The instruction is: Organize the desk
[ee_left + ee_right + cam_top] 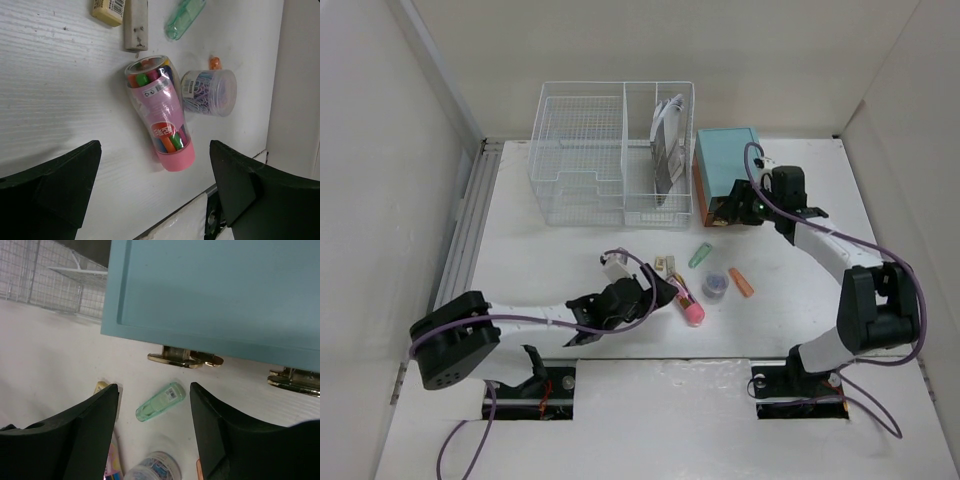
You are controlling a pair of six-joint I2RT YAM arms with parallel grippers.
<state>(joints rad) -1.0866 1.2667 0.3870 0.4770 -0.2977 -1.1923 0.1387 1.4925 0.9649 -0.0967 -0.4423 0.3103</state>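
The white desk (535, 275) holds a loose cluster of small items at its middle. A clear tube of coloured markers with a pink cap (688, 308) lies flat; in the left wrist view it (160, 112) lies just ahead of my open, empty left gripper (155, 187), whose fingers stand wide on either side. My left gripper (662, 290) hovers beside the tube. My right gripper (740, 210) is open and empty in front of the teal box (725, 160), above a green transparent case (160, 401).
A clear jar of paper clips (210, 92), an orange piece (741, 283), a yellow eraser (107, 10) and a worn white eraser (136, 25) lie near the tube. A white wire basket (610, 150) holding papers stands at the back. White walls border the desk.
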